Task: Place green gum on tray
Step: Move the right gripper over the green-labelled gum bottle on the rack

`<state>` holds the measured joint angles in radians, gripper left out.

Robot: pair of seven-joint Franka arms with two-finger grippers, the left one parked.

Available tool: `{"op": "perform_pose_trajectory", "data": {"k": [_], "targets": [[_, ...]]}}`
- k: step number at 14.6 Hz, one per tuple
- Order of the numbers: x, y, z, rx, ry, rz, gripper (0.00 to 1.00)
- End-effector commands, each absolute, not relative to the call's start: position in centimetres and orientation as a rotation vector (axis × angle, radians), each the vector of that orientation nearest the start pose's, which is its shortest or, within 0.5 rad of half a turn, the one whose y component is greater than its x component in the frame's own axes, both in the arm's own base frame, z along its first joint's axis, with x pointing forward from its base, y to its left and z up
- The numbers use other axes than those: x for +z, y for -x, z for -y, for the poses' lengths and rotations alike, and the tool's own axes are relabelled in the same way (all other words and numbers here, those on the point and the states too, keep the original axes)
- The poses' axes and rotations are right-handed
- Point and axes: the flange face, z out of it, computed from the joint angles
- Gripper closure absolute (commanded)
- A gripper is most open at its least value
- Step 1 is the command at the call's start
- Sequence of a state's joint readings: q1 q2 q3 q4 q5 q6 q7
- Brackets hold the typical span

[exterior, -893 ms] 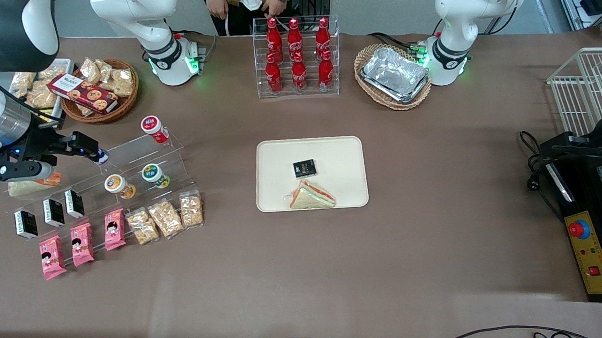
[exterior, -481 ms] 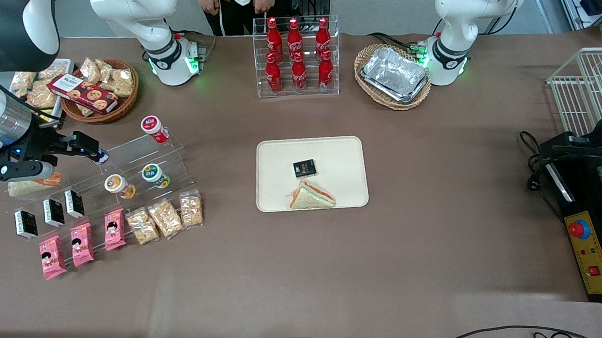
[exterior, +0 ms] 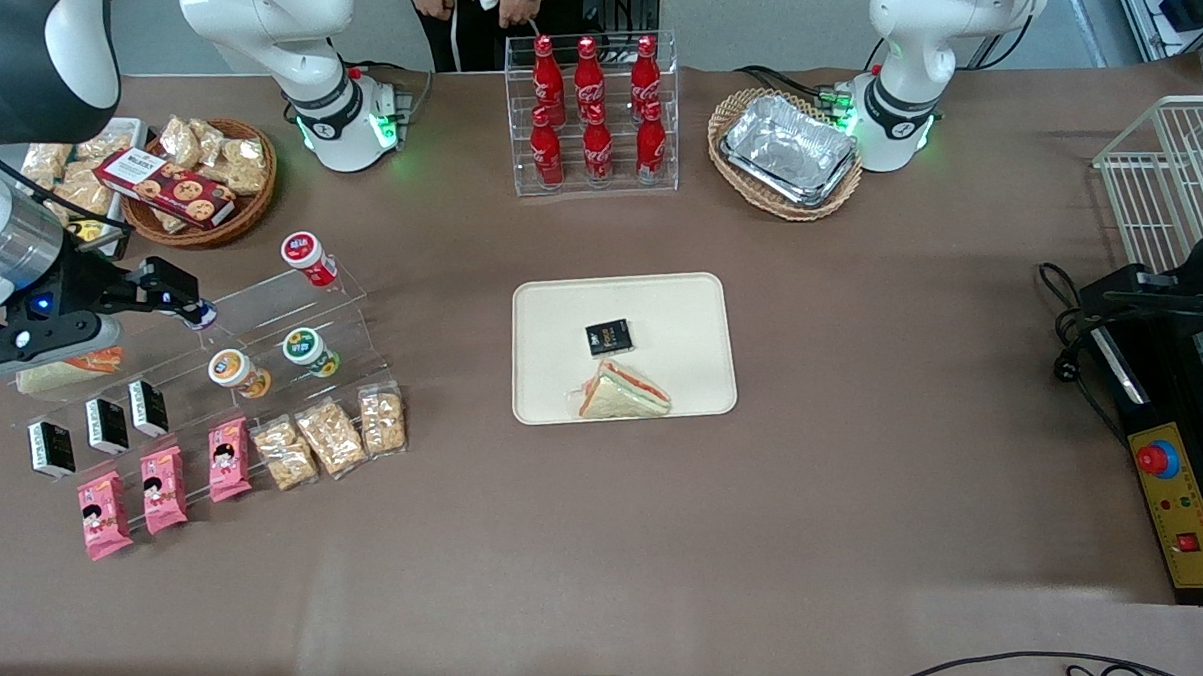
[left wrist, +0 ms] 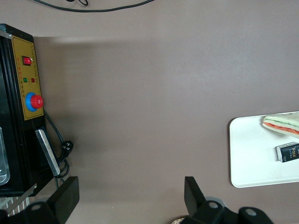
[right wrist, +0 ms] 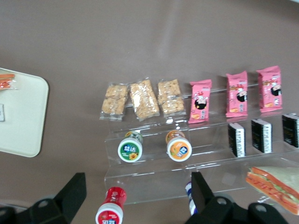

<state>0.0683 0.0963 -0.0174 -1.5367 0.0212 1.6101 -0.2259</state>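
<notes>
The green gum (exterior: pixel 306 348) lies on the middle step of a clear tiered stand (exterior: pixel 262 311), beside an orange-lidded canister (exterior: pixel 232 369). It also shows in the right wrist view (right wrist: pixel 130 149). The cream tray (exterior: pixel 672 320) sits mid-table with a sandwich (exterior: pixel 625 394) and a small black packet (exterior: pixel 609 336) on it; its corner shows in the right wrist view (right wrist: pixel 23 116). My right gripper (exterior: pixel 178 291) hovers over the stand's top step, farther from the front camera than the gum. In the right wrist view the gripper (right wrist: pixel 135 193) is open and empty.
A red-lidded canister (exterior: pixel 307 256) and a blue-and-white canister (right wrist: pixel 189 198) lie on the top step. Snack packs (exterior: pixel 333 437), pink packets (exterior: pixel 161 488) and black packets (exterior: pixel 108 423) fill the lower steps. A wrapped sandwich (exterior: pixel 65 371) lies under the arm. A snack basket (exterior: pixel 202 179) and bottle rack (exterior: pixel 591 113) stand farther from the front camera.
My right arm has turned slightly in place; the gripper stays open over the stand. The gum has not moved.
</notes>
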Motion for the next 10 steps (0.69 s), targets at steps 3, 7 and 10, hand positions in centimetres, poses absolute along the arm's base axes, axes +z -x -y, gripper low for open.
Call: {"op": "perform_pose_trajectory", "data": {"k": [3, 7, 10], "targets": [[55.1, -55.6, -3.4, -0.037, 3.066, 0.424, 0.00], [48.2, -52.4, -4.4, -0.074, 3.070, 0.428, 0.00], [43.8, -51.2, -5.5, -0.025, 3.080, 0.351, 0.00]]}}
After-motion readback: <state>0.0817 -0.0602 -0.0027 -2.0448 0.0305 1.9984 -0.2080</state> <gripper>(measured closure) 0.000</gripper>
